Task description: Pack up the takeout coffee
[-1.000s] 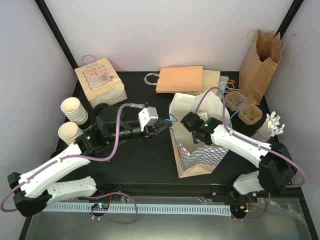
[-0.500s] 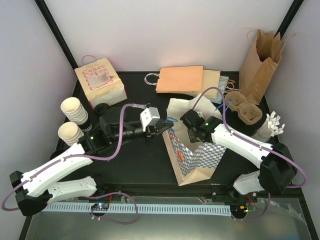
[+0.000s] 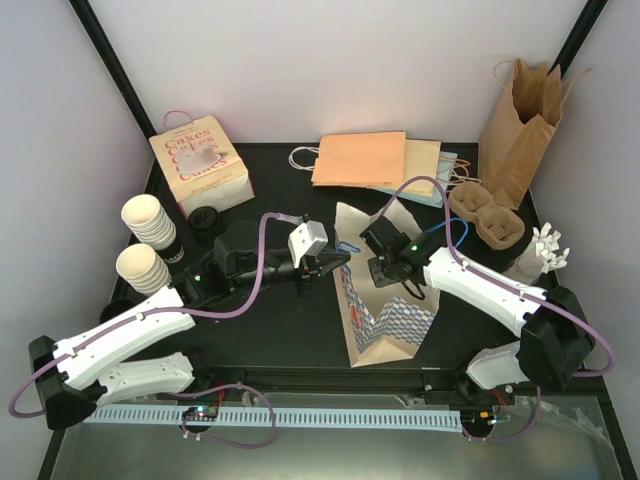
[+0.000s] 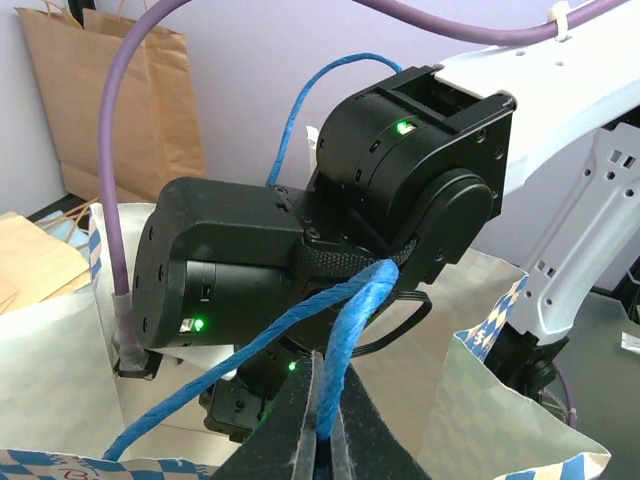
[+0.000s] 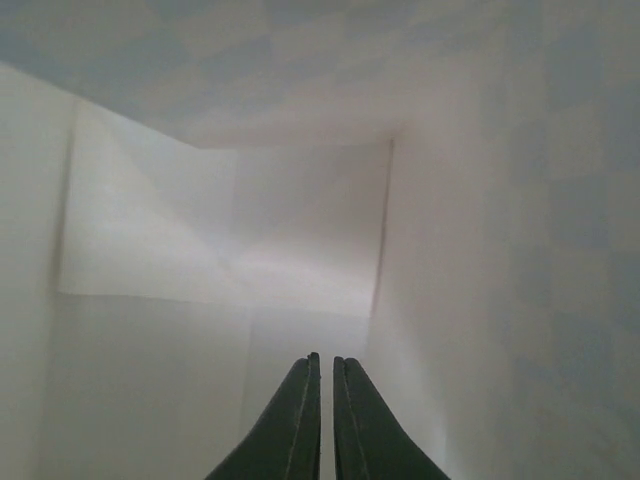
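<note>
Cups (image 3: 148,222) waiting well behind left gripper (image 4: 322,420), which is clamping blue handle (image 4: 352,310) of bag (image 3: 385,325), holding it up; right gripper (image 5: 321,400), closed and empty, is probing inside, likely spreading it.

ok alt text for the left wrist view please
The left hand is shut on the blue rope handle of a blue-checked paper bag. Just beyond, the right arm's black wrist dips into the bag's open top; a brown paper bag stands behind.
</note>
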`<state>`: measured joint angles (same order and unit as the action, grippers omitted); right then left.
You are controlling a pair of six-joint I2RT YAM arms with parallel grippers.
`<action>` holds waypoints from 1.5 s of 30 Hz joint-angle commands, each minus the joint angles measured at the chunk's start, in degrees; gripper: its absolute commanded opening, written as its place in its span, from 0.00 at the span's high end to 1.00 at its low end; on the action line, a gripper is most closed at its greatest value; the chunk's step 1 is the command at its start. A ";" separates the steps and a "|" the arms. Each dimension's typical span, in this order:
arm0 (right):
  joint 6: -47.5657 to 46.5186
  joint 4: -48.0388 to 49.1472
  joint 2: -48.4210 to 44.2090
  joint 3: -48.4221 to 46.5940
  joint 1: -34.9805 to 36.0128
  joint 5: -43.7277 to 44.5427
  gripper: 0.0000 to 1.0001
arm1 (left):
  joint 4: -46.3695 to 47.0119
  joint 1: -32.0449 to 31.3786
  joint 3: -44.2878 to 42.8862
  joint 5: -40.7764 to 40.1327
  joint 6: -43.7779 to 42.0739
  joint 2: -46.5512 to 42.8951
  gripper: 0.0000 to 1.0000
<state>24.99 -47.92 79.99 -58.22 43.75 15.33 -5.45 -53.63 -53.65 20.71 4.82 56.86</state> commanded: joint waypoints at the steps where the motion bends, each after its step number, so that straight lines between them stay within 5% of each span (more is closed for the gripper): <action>1: -2.42 2.25 -1.73 -1.00 0.02 -6.04 0.91 | 2.09 0.18 0.30 0.14 1.14 -0.54 0.98; 12: -4.44 3.09 -2.28 -1.21 0.08 -10.07 0.90 | 2.03 0.17 0.25 0.64 2.04 -0.69 0.94; 22: -5.57 3.58 -1.93 -1.37 0.11 -13.06 0.88 | 3.06 0.19 2.45 -3.70 10.21 -3.03 0.74; 29: -5.91 2.86 -2.70 -1.85 0.20 -13.17 0.87 | 2.11 0.18 3.76 -7.69 13.80 -7.42 0.51; 39: -6.18 2.38 -3.07 -2.34 0.28 -12.58 0.86 | -11.00 0.19 -2.52 -18.48 22.20 -13.70 0.02; 45: -6.25 2.83 -3.10 -2.47 0.43 -12.35 0.86 | -21.86 0.48 -7.24 -28.06 29.85 -14.97 0.01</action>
<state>19.38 -45.39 78.26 -59.33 43.77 2.63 -19.18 -53.63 -57.43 -0.05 28.25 43.46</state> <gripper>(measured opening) 0.141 0.988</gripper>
